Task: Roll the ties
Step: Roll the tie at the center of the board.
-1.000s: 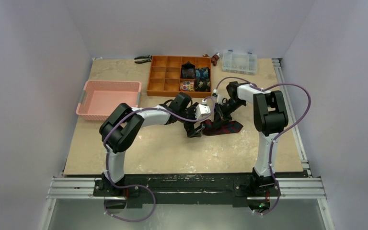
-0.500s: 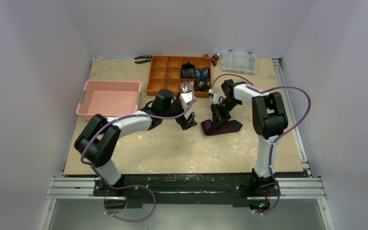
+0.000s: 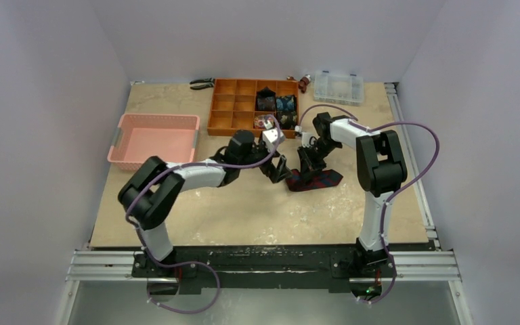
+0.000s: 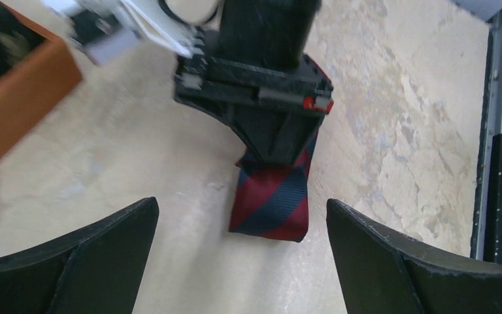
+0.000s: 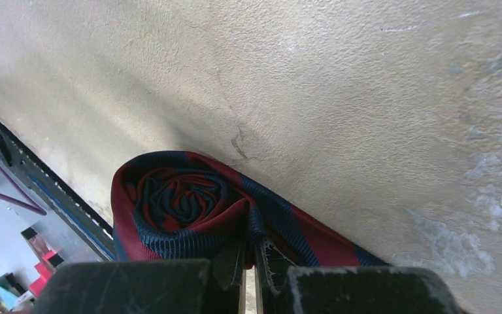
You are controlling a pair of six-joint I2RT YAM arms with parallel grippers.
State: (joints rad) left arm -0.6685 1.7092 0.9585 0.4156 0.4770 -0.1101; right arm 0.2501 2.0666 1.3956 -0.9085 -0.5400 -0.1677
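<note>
Lying left-to-right, the striped tie point(image 3: 317, 180) is clenched by the right jaws; left jaws gape.

The right hand point(image 4: 276, 149) covers the upper part of the striped tie point(image 4: 271, 206) in the left wrist view; the orange tray point(image 4: 13, 98), blurred, is cut by the frame edge; from above, its rolled bundles point(image 3: 275, 107) can be told apart.

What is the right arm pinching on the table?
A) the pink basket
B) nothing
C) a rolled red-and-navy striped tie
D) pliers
C: the right wrist view shows its jaws nearly shut on fabric of the rolled striped tie.
</note>
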